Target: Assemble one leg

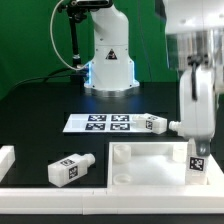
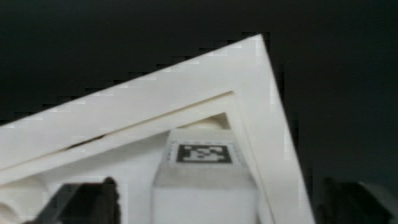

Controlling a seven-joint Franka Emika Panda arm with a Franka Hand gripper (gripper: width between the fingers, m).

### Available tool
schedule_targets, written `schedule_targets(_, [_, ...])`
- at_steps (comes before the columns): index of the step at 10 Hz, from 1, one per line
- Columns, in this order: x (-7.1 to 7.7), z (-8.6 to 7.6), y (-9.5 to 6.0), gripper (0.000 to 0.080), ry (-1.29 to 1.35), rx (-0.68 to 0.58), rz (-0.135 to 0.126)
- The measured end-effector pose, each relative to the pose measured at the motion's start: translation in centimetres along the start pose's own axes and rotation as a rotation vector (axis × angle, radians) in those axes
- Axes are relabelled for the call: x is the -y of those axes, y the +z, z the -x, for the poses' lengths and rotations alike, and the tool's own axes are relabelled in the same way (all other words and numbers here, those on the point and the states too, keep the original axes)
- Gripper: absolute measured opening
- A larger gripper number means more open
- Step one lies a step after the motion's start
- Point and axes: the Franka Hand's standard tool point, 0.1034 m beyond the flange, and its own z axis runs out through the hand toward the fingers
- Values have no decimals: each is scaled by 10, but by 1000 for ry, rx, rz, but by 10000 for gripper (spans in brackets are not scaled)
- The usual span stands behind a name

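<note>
Leg point(image 1: 197, 158): upright, tagged face outward, standing in the panel's corner on the exterior view's right; in the wrist view point(image 2: 206, 170) it stands between the two dark fingertips.
Claw point(image 1: 196, 150): opening around the leg, releasing it from above.
Panel point(image 1: 150, 163): large flat white square, lying on the surface, its corner under the leg.
Other legs: one point(image 1: 69, 168) lying on its side at the exterior view's left; another point(image 1: 156, 124) lying just beside the marker board's end.
Marker board point(image 1: 100, 123): flat on the dark surface point(image 1: 40, 125), behind the panel.
Arm base point(image 1: 108, 55): white, at the back.
</note>
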Motion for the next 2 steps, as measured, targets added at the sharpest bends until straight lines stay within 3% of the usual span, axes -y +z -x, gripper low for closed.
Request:
schedule_targets(1, [2,2,-11,625,-10,10,-10])
schedule_targets(2, [4,3,-15,625,-13,14,-15])
